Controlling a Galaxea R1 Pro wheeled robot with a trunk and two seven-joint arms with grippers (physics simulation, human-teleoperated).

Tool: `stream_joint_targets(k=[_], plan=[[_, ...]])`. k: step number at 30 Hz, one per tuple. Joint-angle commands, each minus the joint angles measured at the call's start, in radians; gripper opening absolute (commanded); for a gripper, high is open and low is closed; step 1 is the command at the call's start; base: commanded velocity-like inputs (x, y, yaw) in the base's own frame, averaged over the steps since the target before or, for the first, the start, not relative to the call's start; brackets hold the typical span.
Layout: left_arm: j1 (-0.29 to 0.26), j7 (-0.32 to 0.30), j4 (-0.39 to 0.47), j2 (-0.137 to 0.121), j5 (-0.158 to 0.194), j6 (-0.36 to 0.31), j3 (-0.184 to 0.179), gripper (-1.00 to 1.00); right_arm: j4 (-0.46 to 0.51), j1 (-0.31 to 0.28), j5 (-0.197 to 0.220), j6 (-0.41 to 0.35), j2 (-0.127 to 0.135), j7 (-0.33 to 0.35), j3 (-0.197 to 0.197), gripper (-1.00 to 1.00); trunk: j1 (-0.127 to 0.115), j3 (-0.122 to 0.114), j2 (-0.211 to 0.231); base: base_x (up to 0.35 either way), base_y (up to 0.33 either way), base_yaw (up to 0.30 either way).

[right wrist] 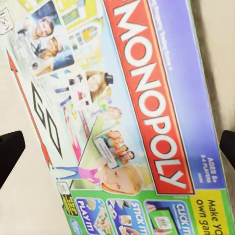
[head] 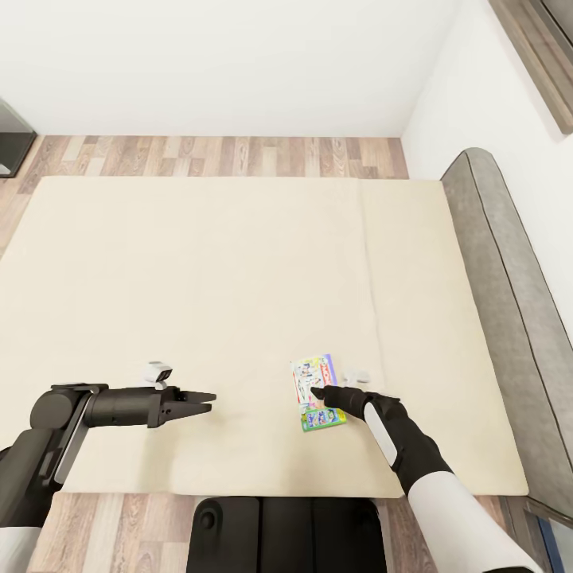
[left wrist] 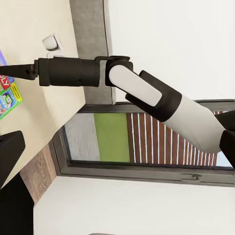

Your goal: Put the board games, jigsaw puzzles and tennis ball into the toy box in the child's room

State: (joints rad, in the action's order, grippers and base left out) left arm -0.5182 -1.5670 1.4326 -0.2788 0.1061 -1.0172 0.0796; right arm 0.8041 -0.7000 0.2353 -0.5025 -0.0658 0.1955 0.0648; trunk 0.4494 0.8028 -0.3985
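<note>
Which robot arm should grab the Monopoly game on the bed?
The right one, probably. The right gripper already hangs right over the Monopoly box, fingers spread either side of it. The left gripper points at bare mattress on the bed, well away from the box.

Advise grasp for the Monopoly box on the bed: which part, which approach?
The Monopoly box lies flat on the bed, so there is probably no room to get under it. Come from above and pinch across its two long edges, the narrower span. The right gripper, open, already sits over it in the right wrist view, fingertips straddling the box.
</note>
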Motion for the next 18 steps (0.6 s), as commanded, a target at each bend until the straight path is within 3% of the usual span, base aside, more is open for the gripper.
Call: stream_joint_targets(k=[1,18], plan=[[0.0,-0.004,0.0,0.0,0.0,-0.011,0.0,1.0,0.001,0.0,0.002,-0.005,0.0,0.001,0.0,1.0,0.001,0.001,-0.002,0.0,0.068,0.0],[0.0,-0.004,0.0,0.0,0.0,-0.011,0.0,1.0,-0.015,-0.002,0.007,-0.005,0.001,-0.001,-0.003,1.0,0.001,0.001,-0.002,0.0,0.008,0.0]])
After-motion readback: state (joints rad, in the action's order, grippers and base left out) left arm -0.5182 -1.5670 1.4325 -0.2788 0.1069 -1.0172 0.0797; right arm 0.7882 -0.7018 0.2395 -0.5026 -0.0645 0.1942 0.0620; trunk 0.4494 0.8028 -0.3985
